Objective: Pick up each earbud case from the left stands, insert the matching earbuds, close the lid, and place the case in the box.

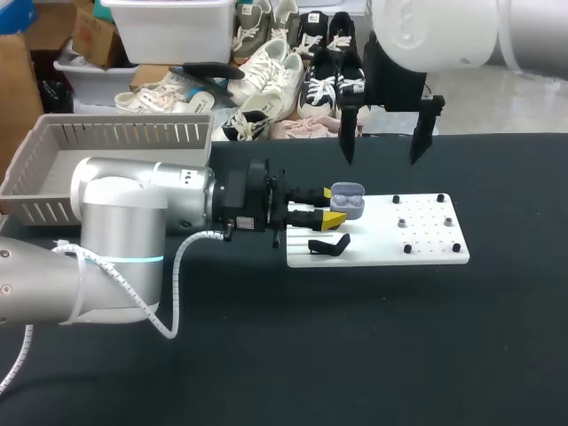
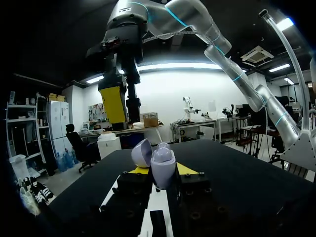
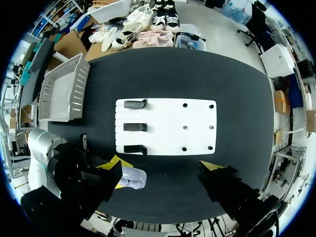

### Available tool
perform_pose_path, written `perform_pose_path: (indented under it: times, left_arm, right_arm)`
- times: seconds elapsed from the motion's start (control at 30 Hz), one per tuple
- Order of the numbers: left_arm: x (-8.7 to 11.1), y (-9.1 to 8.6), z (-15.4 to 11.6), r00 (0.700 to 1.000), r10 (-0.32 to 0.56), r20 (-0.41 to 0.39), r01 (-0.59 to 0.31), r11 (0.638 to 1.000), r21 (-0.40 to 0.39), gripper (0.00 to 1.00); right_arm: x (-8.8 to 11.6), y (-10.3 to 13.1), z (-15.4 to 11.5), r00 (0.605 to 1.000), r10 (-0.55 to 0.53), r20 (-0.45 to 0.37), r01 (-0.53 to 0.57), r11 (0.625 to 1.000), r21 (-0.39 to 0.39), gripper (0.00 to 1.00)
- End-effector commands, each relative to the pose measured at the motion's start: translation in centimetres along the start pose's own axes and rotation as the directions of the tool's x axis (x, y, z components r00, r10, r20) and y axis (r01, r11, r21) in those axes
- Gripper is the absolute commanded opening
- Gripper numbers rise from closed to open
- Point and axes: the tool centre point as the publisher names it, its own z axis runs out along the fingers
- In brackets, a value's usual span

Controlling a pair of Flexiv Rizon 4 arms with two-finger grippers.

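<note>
While the earbud case [image 1: 348, 201] sits gripped from both sides between the yellow tips of our left jaws, its lid stands swung open and it hangs just over the stand end of the white board [image 1: 417, 247]. From the left wrist the case [image 2: 162, 168] shows upright between those tips, held firmly, with the lid tilted back.

Our right jaws hang high above the far side of the board, spread wide and holding nothing. From that wrist we look straight down on the whole layout.

We judge the task to be in its later part. The pickup is done and the lid is open. Two earbuds lie in the case, seated in its cups. The three black stands [image 3: 135, 127] look bare from above, and we see no other case on them. Small dark pegs [image 3: 184, 127] dot the board's other end, but we cannot make out earbuds among them. Closing the lid and carrying the case to the grey box [image 1: 124, 135], on the tabletop beside our left arm [image 1: 133, 209], both remain. No case shows in the box.
</note>
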Motion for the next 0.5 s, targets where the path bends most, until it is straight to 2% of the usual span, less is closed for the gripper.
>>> perform_pose_path:
  times: [0.03,0.27,0.5]
  left_arm:
    - [0.0,0.0,0.0,1.000,0.001,0.001,-0.001,1.000,-0.001,0.00]
    - [0.0,0.0,0.0,1.000,0.001,0.001,-0.001,1.000,-0.001,0.00]
    - [0.0,0.0,0.0,1.000,0.001,0.001,-0.001,1.000,-0.001,0.00]
  right_arm:
    - [-0.4,-0.3,1.2,1.000,0.016,0.000,-0.016,1.000,0.001,1.00]
    - [-0.3,-0.4,3.3,0.999,0.033,-0.023,-0.033,0.999,0.001,1.00]
    - [0.8,-0.4,3.6,0.999,0.027,-0.038,-0.027,1.000,0.003,1.00]
